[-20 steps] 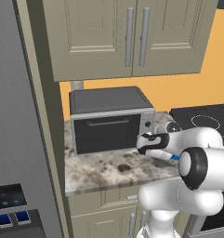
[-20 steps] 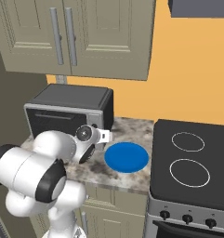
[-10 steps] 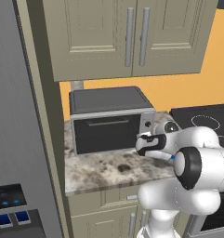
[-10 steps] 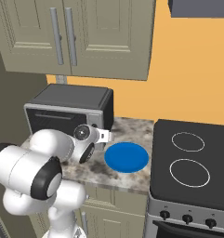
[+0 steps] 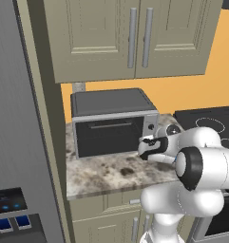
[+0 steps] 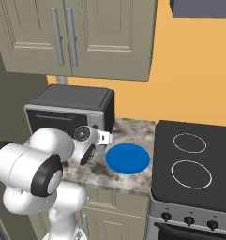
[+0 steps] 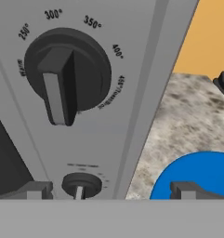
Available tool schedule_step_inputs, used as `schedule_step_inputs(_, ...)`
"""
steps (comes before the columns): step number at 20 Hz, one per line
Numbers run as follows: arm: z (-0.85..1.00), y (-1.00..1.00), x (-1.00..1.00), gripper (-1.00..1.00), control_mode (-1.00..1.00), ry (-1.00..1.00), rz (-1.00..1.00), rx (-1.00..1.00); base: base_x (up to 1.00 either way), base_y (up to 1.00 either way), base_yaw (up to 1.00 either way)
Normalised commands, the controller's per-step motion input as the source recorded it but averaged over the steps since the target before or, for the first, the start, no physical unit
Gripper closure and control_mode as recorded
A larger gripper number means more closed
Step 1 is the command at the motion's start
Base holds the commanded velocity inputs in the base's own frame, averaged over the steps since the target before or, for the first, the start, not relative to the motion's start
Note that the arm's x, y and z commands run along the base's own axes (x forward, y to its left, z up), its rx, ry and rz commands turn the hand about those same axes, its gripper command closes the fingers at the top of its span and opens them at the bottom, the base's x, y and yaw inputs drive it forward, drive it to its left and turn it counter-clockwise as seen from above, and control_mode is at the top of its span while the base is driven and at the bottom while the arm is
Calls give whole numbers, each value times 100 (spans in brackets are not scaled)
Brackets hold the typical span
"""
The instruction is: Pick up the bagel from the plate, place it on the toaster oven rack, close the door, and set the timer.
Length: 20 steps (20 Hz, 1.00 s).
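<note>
The toaster oven (image 5: 109, 102) stands at the back of the counter with its door (image 5: 106, 136) shut, so the toaster oven rack is hidden behind it. My gripper (image 5: 147, 142) hovers open right in front of the oven's right-hand panel. In the hand view the large temperature knob (image 7: 64, 76) sits above, and the small lower knob (image 7: 81, 184) lies between my spread fingertips (image 7: 36, 189). The blue plate (image 6: 128, 158) lies bare on the counter to the right of the oven. The bagel is out of view.
A black stovetop (image 6: 194, 161) with two ring burners adjoins the counter on the right. A tall grey fridge (image 5: 16, 142) walls off the left. Beige wall cabinets (image 5: 135, 33) hang above the oven. Speckled counter (image 5: 111, 171) lies in front of the oven.
The hand has edged slightly left toward the oven's control panel. Its jaws stay open, and the oven and plate have not moved.
</note>
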Motion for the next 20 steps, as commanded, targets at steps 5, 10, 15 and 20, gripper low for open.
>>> schedule_step_inputs(5,-19,-1,0,-100,-100,0,0,0,0,0,0)
schedule_step_inputs(10,-6,-12,0,-100,-100,0,0,0,0,0,0)
schedule_step_inputs(15,0,-13,2,-100,-100,0,0,0,0,0,0)
schedule_step_inputs(20,-3,-10,5,-100,-100,0,0,0,0,0,0)
